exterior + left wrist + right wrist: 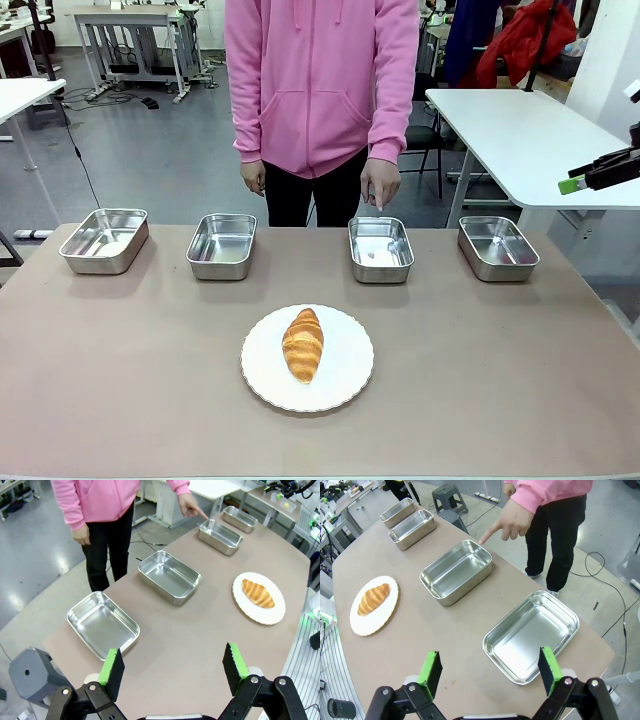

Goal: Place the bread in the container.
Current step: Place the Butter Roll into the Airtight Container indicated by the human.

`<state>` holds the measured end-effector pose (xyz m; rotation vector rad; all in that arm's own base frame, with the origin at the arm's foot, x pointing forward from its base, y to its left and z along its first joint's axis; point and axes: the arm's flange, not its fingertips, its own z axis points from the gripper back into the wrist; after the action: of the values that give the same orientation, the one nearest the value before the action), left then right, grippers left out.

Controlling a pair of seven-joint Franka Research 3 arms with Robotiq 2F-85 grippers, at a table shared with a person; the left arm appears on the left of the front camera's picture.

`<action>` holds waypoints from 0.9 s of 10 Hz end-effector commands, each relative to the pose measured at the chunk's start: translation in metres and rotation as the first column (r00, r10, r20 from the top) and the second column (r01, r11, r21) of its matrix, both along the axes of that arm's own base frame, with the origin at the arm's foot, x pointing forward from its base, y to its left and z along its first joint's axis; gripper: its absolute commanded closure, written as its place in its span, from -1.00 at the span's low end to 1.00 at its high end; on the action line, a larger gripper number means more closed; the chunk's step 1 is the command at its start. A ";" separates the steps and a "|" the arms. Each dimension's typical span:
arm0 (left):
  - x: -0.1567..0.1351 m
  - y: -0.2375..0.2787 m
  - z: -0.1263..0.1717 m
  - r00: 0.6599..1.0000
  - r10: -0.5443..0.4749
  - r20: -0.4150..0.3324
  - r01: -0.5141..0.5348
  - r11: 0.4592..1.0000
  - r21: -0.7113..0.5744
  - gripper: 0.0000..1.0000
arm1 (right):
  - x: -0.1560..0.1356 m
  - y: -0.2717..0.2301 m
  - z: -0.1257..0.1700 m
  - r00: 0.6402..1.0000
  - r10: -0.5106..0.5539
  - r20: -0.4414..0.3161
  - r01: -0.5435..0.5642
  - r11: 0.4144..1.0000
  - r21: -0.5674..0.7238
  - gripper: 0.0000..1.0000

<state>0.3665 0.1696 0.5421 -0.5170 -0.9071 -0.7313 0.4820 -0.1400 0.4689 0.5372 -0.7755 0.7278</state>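
We find no lettering, brand, number or sign that we can read in any view. The container, the white plate, the desk and the person's pink top all show plain surfaces. Anything printed on the gear far back at twelve o'clock is too small for us to make out.

Bread on plate, before container
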 end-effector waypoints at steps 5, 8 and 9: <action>-0.001 -0.001 0.002 1.000 -0.003 0.010 0.003 1.000 -0.006 -1.00 | 0.001 0.001 0.001 1.000 -0.002 0.003 0.002 1.000 -0.002 -1.00; -0.001 -0.001 0.002 1.000 -0.003 0.010 0.003 1.000 -0.006 -1.00 | 0.001 0.001 0.001 1.000 -0.002 0.003 0.002 1.000 -0.002 -1.00; -0.001 -0.001 0.002 1.000 -0.003 0.010 0.003 1.000 -0.006 -1.00 | 0.001 0.001 0.001 1.000 -0.002 0.003 0.002 1.000 -0.002 -1.00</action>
<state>0.3665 0.1696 0.5421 -0.5170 -0.9071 -0.7313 0.4820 -0.1400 0.4689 0.5372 -0.7755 0.7277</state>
